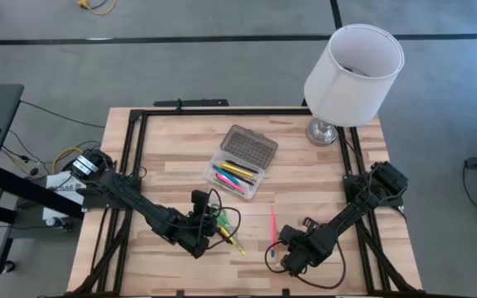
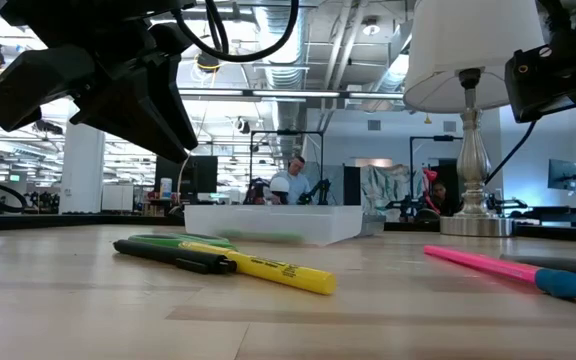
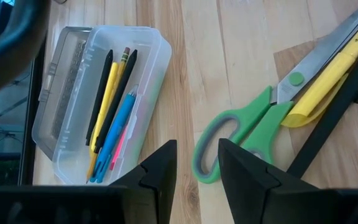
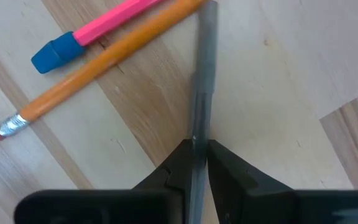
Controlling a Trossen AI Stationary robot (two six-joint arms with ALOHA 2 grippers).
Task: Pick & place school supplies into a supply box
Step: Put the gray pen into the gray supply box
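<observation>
A grey pen (image 4: 202, 93) sits pinched between my right tool (image 4: 199, 158) near the worktop's front edge, an orange pencil (image 4: 98, 59) touching its tip. I'd lift straight up, then carry it to the supply box (image 1: 240, 162) mid-worktop. My left tool (image 3: 197, 163) hangs spread above the scissors (image 3: 247, 127).

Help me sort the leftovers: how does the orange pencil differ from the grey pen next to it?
The orange pencil lies free on the table; the grey pen sits between the right claw's closing fingers. The pencil is orange with a metal band and pink eraser; the pen is plain grey. The pencil lies beside a pink pencil; the grey pen crosses at an angle. Both are slim and outside the box.
</observation>
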